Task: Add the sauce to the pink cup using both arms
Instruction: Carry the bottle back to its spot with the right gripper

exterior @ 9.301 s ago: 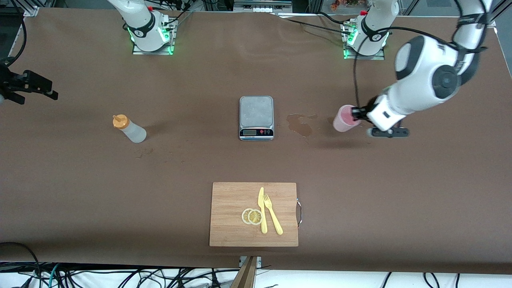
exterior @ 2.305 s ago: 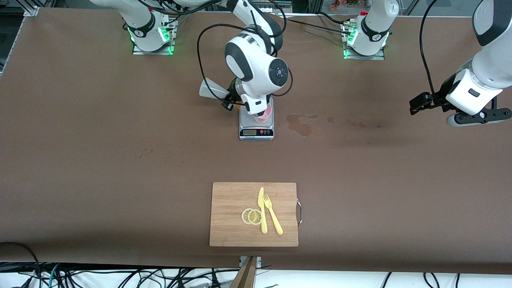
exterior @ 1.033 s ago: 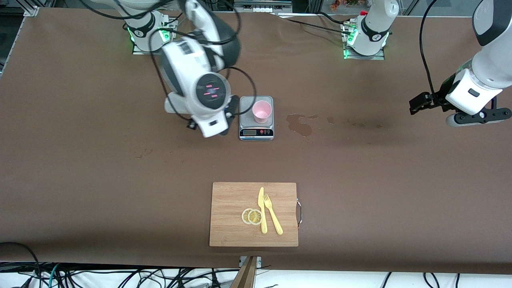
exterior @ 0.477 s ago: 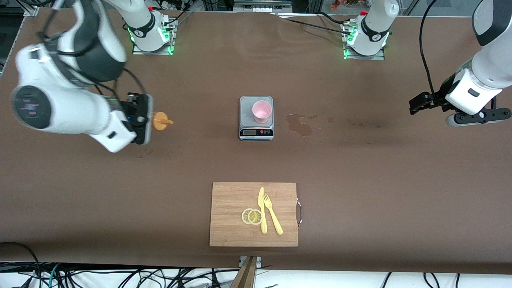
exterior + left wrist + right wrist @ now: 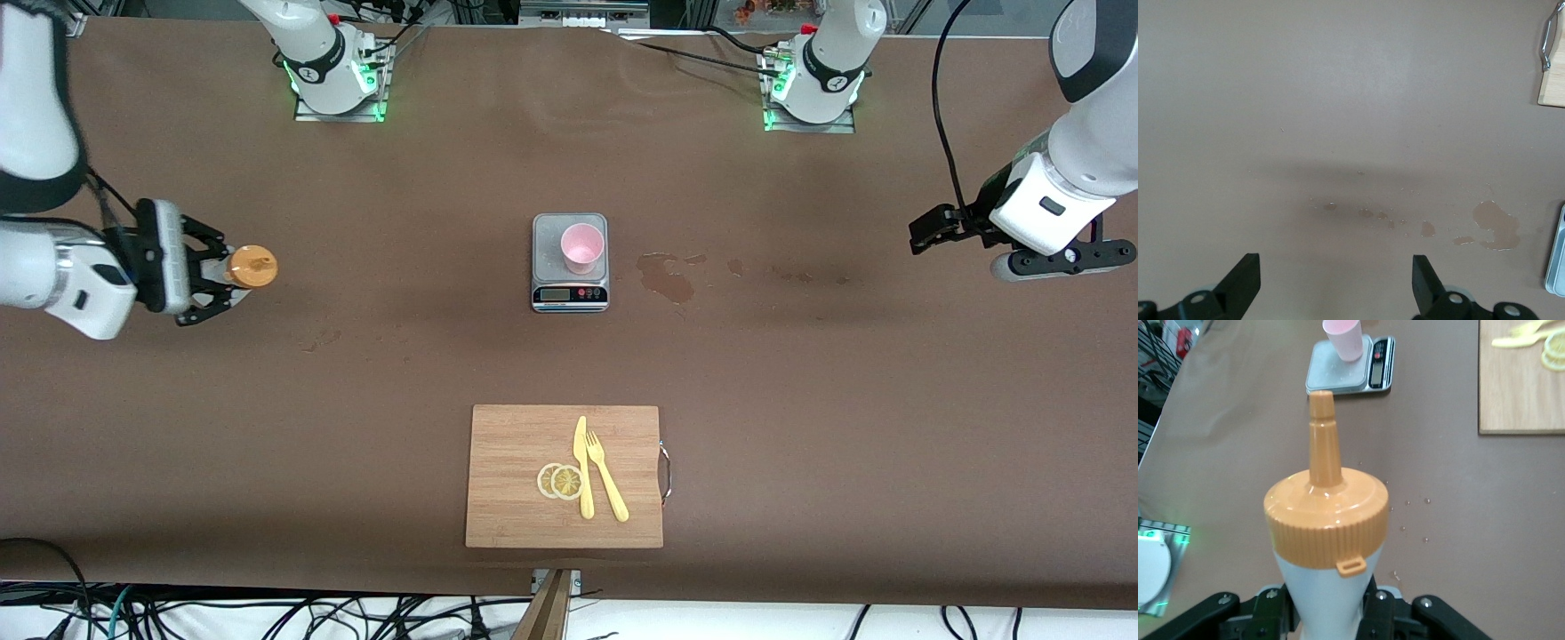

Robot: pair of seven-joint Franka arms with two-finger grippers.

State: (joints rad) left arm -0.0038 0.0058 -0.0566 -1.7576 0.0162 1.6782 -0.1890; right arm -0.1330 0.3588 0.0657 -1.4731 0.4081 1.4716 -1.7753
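The sauce bottle (image 5: 1327, 520), whitish with an orange nozzle cap (image 5: 251, 267), is held in my right gripper (image 5: 218, 277), which is shut on its body (image 5: 1325, 603) over the right arm's end of the table. The nozzle points toward the pink cup (image 5: 1343, 337). That cup (image 5: 582, 248) stands upright on the grey kitchen scale (image 5: 553, 233) at the table's middle. My left gripper (image 5: 925, 236) hangs open with nothing in it over the left arm's end of the table, where that arm waits; its fingers (image 5: 1245, 283) stand wide over bare brown cloth.
A brown stain (image 5: 667, 277) lies beside the scale toward the left arm's end, also seen as the stain (image 5: 1497, 225). A wooden cutting board (image 5: 516, 444) with a yellow knife, a fork and lemon slices lies nearer to the front camera than the scale.
My right arm has swung away from the scale toward its own end of the table, carrying the sauce bottle. The cup stays on the scale and the left arm has let go of it and risen.
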